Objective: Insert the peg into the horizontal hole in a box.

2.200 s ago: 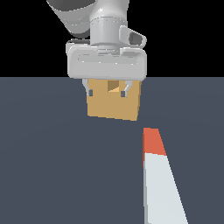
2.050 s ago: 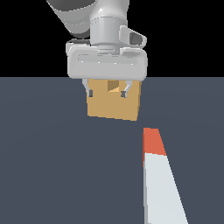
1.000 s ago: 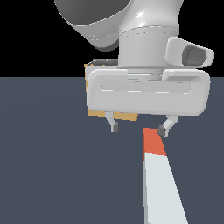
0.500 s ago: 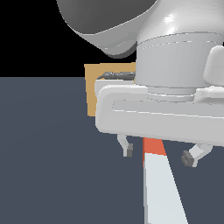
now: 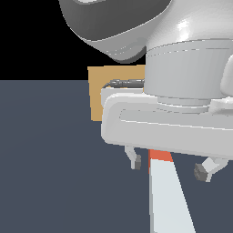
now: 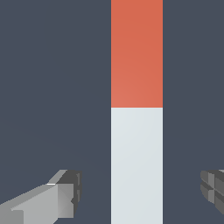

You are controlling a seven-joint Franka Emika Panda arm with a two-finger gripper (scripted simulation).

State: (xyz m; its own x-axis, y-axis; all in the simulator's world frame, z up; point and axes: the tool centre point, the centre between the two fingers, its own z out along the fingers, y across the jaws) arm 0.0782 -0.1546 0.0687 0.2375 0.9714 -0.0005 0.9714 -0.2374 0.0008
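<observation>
A flat, matte slate-blue tabletop (image 5: pixel 50 159) fills the lower part of the exterior view, uniform in colour with no texture, seams or markings. Its far edge runs as a straight horizontal line across the picture. Above that line lies a plain black backdrop (image 5: pixel 36 36). The wrist view shows the same dark blue-grey surface, evenly lit

The gripper (image 5: pixel 170 166) hangs low, fingers (image 6: pixel 65 194) seemingly spread wide.

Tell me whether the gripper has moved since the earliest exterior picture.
Yes. The gripper has left the box, come toward the camera and the exterior view's right, and now hangs open astride the peg, which has not moved.
</observation>
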